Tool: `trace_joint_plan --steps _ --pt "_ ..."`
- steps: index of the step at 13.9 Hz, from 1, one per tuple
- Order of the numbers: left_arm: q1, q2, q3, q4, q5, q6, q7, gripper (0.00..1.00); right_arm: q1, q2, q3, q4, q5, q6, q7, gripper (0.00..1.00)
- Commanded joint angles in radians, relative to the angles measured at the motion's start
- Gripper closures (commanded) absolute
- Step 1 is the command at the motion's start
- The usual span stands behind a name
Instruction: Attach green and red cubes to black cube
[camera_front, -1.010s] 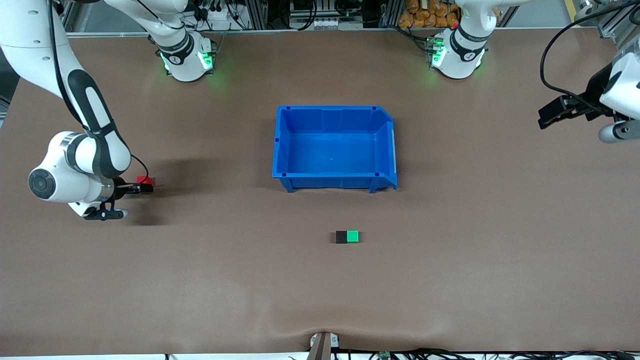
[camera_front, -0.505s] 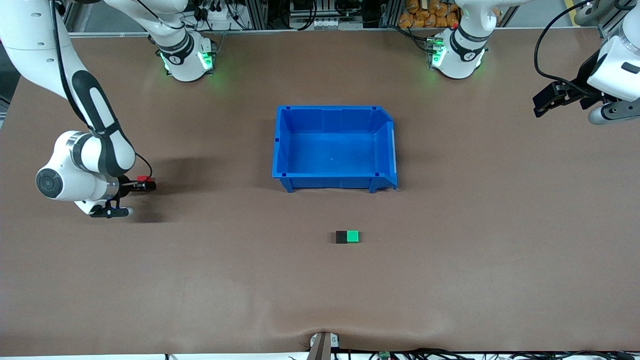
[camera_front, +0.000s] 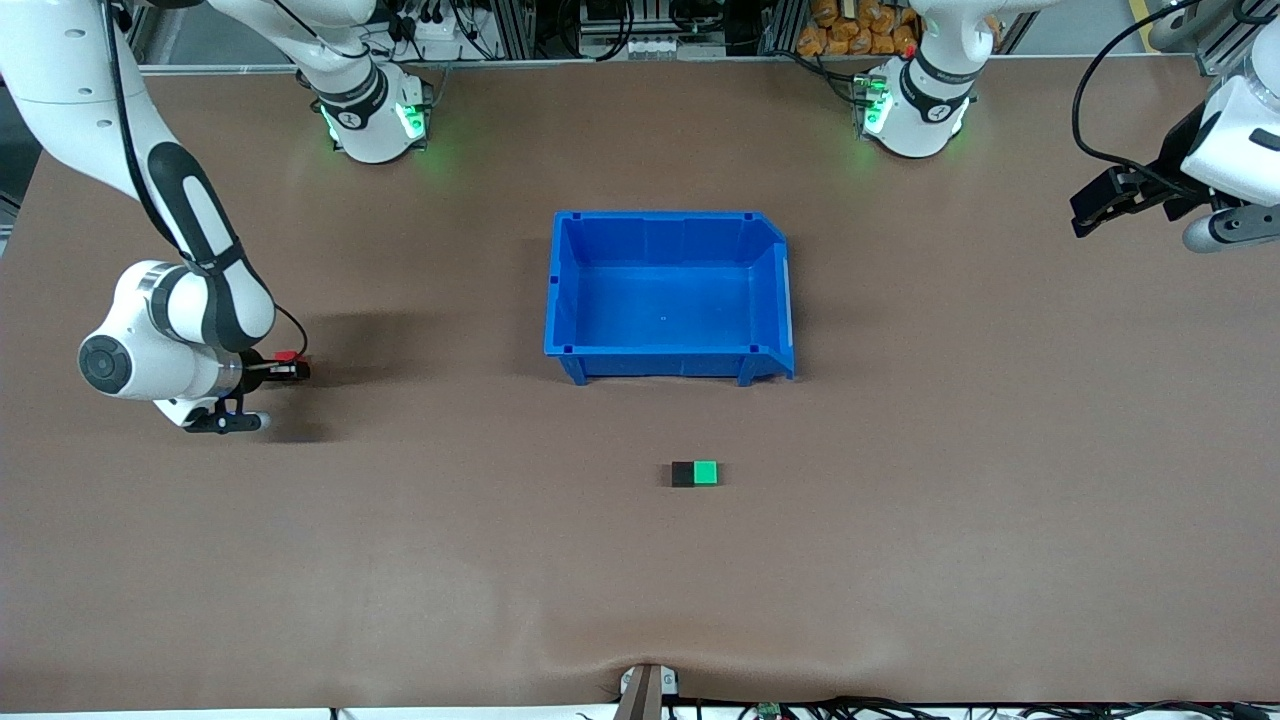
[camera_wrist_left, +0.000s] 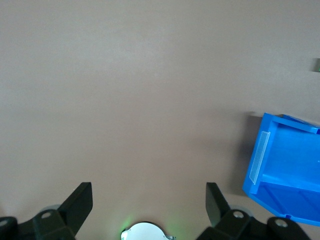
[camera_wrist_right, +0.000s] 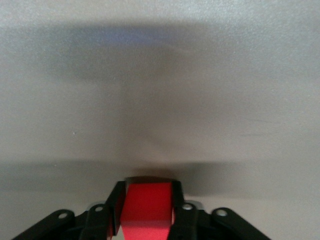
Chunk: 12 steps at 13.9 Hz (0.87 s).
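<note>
Green cube (camera_front: 706, 472) sits joined to black cube (camera_front: 682, 474), nearer the camera than blue bin (camera_front: 668, 352). Toward the right arm's end, right gripper (camera_front: 285, 371) has just clamped on red cube (camera_wrist_right: 147, 209); carry comes next. Left gripper (camera_wrist_left: 149, 200) waits, jaws wide.

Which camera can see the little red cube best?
The right wrist view: the red cube fills the space between the right gripper fingers. The front view shows only a red speck. The left wrist view misses it.
</note>
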Motion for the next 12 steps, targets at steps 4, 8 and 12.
trace_joint_plan --steps 4,8,12 --pt "0.011 0.007 -0.007 0.013 -0.013 0.004 0.022 0.00 -0.001 0.001 0.000 -0.009 -0.005 0.005 0.001 1.00" --pt "0.009 0.007 -0.007 0.013 -0.013 0.003 0.022 0.00 -0.005 0.001 0.000 0.024 -0.005 -0.035 0.001 1.00" --pt "0.005 0.007 -0.014 0.013 -0.013 0.003 0.020 0.00 -0.018 0.010 0.000 0.087 -0.002 -0.130 0.004 1.00"
